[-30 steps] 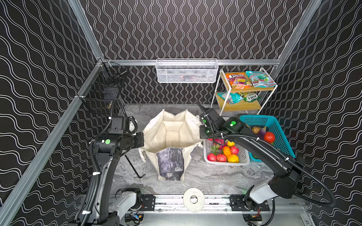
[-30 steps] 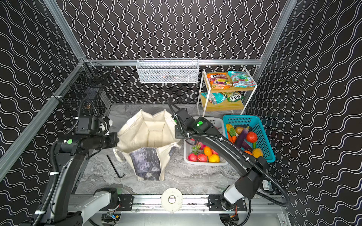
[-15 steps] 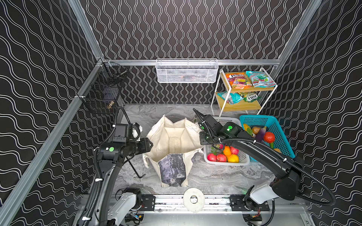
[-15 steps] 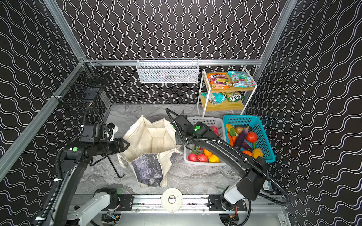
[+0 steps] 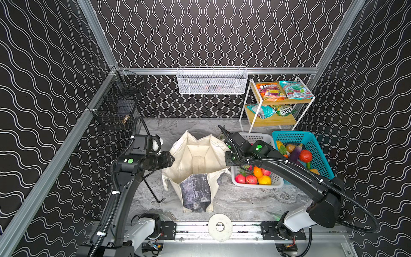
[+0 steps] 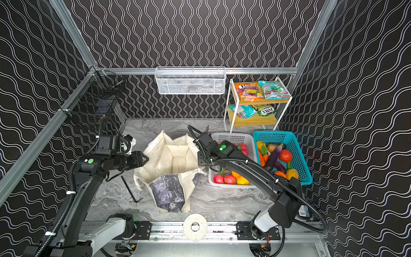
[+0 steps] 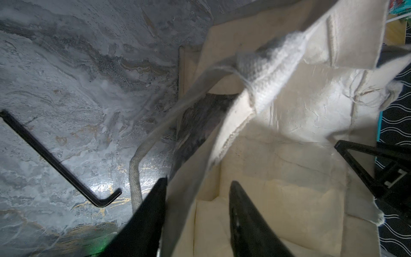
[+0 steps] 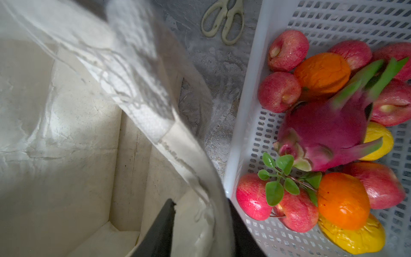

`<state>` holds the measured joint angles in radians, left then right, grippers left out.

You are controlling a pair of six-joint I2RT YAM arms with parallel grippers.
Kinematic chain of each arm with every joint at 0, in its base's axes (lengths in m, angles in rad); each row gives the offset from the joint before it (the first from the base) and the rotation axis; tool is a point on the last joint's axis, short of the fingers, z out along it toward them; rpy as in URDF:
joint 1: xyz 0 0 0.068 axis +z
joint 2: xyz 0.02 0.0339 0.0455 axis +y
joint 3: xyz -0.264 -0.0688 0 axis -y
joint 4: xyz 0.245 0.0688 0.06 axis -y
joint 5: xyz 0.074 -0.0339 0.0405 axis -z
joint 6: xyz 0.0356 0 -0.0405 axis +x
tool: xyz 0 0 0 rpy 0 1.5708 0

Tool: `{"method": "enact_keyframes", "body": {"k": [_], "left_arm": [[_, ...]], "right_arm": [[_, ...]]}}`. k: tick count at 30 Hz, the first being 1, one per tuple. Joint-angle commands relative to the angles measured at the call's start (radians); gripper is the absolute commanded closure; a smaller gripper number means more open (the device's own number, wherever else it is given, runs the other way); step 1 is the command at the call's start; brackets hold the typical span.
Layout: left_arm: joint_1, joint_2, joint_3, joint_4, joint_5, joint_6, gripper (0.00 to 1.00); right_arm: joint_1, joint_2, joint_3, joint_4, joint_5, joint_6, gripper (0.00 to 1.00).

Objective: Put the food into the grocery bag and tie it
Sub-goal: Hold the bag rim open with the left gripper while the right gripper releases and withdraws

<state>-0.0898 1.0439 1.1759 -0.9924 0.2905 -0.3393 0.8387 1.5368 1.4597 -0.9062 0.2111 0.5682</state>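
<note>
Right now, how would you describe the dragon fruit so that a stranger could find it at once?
Find the cream grocery bag in the middle; the white basket stands just right of it in both top views. Inside, among red apples, oranges and lemons, lies the dragon fruit: the only magenta one, with green pointed scales.

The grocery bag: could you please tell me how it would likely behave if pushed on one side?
Probably floppy: the grocery bag shows creased, sagging walls and a folded rim. It appears empty, so likely light; a push would probably dent or slide it rather than meet resistance.
</note>
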Motion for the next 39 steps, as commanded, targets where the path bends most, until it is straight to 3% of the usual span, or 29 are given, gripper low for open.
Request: {"method": "enact_keyframes", "body": {"k": [1,3,6,14,21,22,24,26,31,39], "left_arm": [[-0.001,0.008,-0.001,0.038,0.011,0.033,0.73],[-0.001,0.008,0.004,0.052,0.021,0.034,0.87],[-0.001,0.021,0.021,0.077,0.021,0.033,1.0],[-0.001,0.103,0.071,0.133,-0.029,0.031,1.0],[-0.002,0.14,0.082,0.131,-0.008,0.039,1.0],[-0.002,0.143,0.084,0.126,-0.005,0.042,0.93],[-0.002,0.139,0.084,0.115,0.0,0.048,0.64],[-0.002,0.134,0.09,0.094,-0.008,0.055,0.47],[-0.002,0.123,0.1,0.043,-0.018,0.079,0.39],[-0.002,0.126,0.071,-0.016,-0.074,0.116,0.42]], "right_arm": [[0.001,0.005,0.011,0.016,-0.014,0.029,0.88],[0.002,0.003,0.028,0.015,0.002,0.03,1.0],[0.002,0.019,0.078,-0.005,0.028,0.024,1.0],[-0.002,0.097,0.23,-0.058,0.129,-0.005,1.0],[-0.025,0.116,0.189,-0.017,0.104,-0.01,0.99],[-0.028,0.118,0.185,-0.013,0.096,-0.012,0.96],[-0.03,0.125,0.181,-0.004,0.084,-0.014,0.89],[-0.031,0.131,0.181,-0.001,0.07,-0.019,0.81],[-0.031,0.117,0.162,0.012,0.059,-0.01,0.71],[-0.038,0.147,0.205,-0.004,0.042,-0.028,0.72]]}}
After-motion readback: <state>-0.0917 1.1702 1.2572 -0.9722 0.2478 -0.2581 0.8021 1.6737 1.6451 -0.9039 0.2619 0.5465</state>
